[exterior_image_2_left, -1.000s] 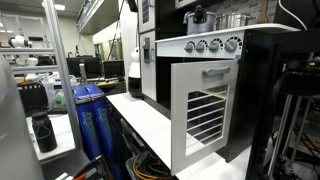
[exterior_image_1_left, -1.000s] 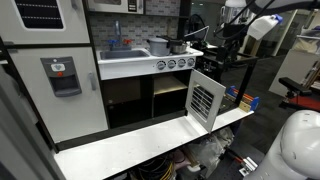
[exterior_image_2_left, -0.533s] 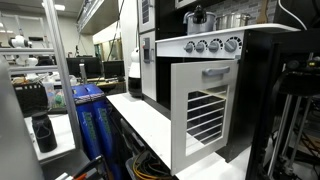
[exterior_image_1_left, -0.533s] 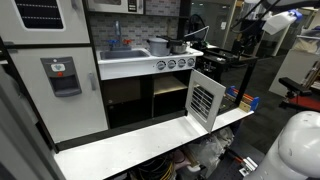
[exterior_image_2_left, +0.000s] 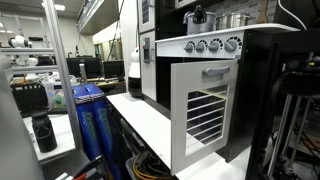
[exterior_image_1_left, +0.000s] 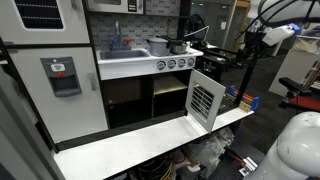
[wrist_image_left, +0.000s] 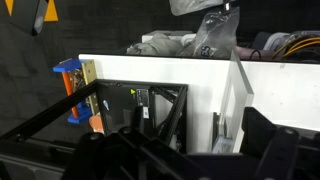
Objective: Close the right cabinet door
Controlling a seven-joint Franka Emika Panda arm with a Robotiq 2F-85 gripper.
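Observation:
The right cabinet door (exterior_image_1_left: 205,100) is a small white-framed door with a slatted window. It stands open, swung out from the toy kitchen over the white table (exterior_image_1_left: 130,148). It fills the foreground in an exterior view (exterior_image_2_left: 205,112). My gripper (exterior_image_1_left: 248,42) hangs high at the far right, well behind and above the door, touching nothing. In the wrist view my dark fingers (wrist_image_left: 185,160) sit apart at the bottom, with nothing between them. Beyond them a thin white panel (wrist_image_left: 234,100) stands edge-on over the white surface.
A tall white fridge door with a grey dispenser (exterior_image_1_left: 63,75) stands at the left. Oven knobs (exterior_image_1_left: 173,63) and a sink with pots (exterior_image_1_left: 160,46) sit above the open cabinet. A black rack with blue items (exterior_image_1_left: 240,98) stands behind the door. A blue bin (exterior_image_2_left: 92,115) stands beside the table.
My arm has shifted at the upper right of the scene and now sits a little lower. The door has not moved.

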